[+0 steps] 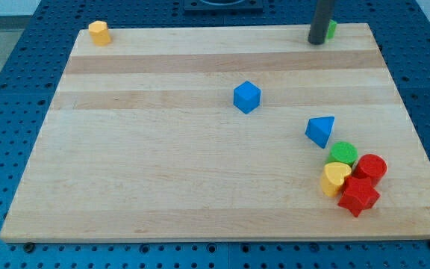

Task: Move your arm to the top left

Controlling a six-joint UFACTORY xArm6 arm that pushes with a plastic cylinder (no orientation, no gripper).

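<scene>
My tip [317,42] is at the view's top right, near the far edge of the wooden board [163,164]. A green block [331,29] sits just behind and to the right of the rod, mostly hidden by it. A yellow block [99,33] stands in the board's top left corner, far to the left of my tip. A blue cube [247,97] lies near the middle, below and left of my tip.
A blue triangular block [320,131] lies at the right. Below it a cluster sits near the bottom right corner: a green round block [343,154], a red cylinder [370,168], a yellow heart-shaped block [335,178] and a red star-shaped block [358,196].
</scene>
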